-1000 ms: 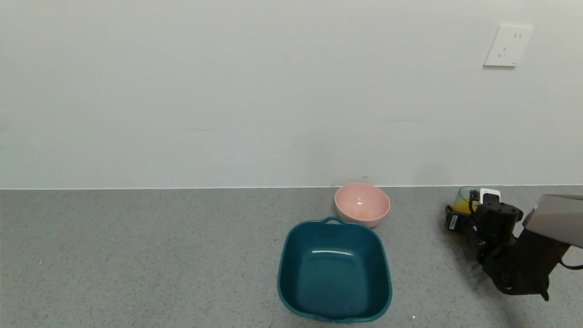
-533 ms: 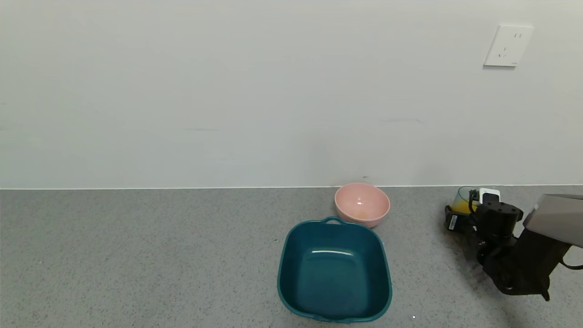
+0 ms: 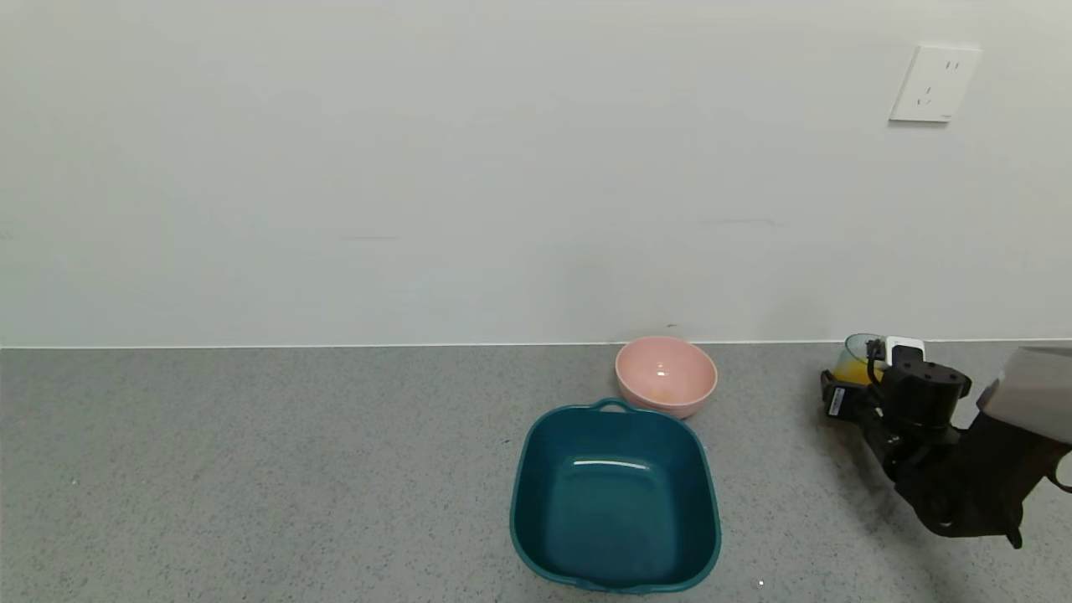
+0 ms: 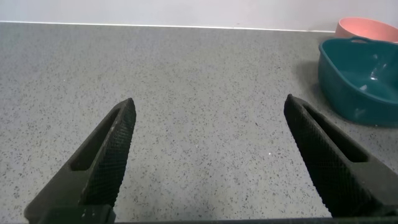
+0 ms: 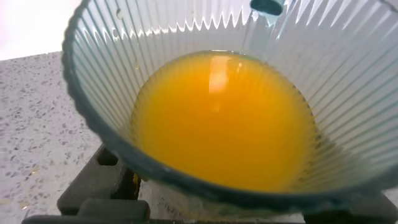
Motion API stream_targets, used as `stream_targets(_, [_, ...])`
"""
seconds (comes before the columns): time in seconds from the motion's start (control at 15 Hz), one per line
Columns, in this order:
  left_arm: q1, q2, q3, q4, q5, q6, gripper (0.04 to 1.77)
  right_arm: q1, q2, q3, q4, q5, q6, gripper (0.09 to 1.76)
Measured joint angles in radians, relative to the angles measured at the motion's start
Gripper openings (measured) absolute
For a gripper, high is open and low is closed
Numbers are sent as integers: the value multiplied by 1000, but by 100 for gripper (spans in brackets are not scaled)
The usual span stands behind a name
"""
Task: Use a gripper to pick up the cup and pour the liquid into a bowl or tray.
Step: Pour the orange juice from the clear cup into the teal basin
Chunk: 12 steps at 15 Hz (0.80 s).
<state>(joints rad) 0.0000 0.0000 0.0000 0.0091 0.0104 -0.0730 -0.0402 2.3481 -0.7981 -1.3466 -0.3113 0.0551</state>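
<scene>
At the far right of the grey counter, the ribbed pale blue-green cup point(image 3: 856, 356) stands upright in my right gripper point(image 3: 861, 385), which is shut on its lower part. Yellow-orange liquid point(image 3: 848, 373) fills its lower half. The right wrist view looks down into the cup point(image 5: 180, 37) at the liquid point(image 5: 224, 118), with a black finger point(image 5: 99, 193) under the rim. The dark teal basin point(image 3: 526, 494) sits mid-counter, well left of the cup. My left gripper point(image 4: 208, 109) hangs open over bare counter, with the basin point(image 4: 354, 78) off to one side.
A round pink bowl point(image 3: 666, 377) stands just behind the basin, near the wall, and also shows in the left wrist view as the pink bowl point(image 4: 367, 28). A wall socket point(image 3: 934, 84) sits high on the right. The white wall closes off the counter's back edge.
My right gripper and the cup have risen slightly from the counter. The basin and pink bowl have not moved.
</scene>
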Motion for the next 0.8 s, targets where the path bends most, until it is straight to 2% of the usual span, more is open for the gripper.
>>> stream_targets(0.53, [0, 0, 0, 0, 0, 0, 172, 59, -208, -9, 238, 22, -12, 137])
stream_targets(0.8, [0, 0, 0, 0, 0, 0, 172, 112, -309, -63, 386, 33, -29, 137])
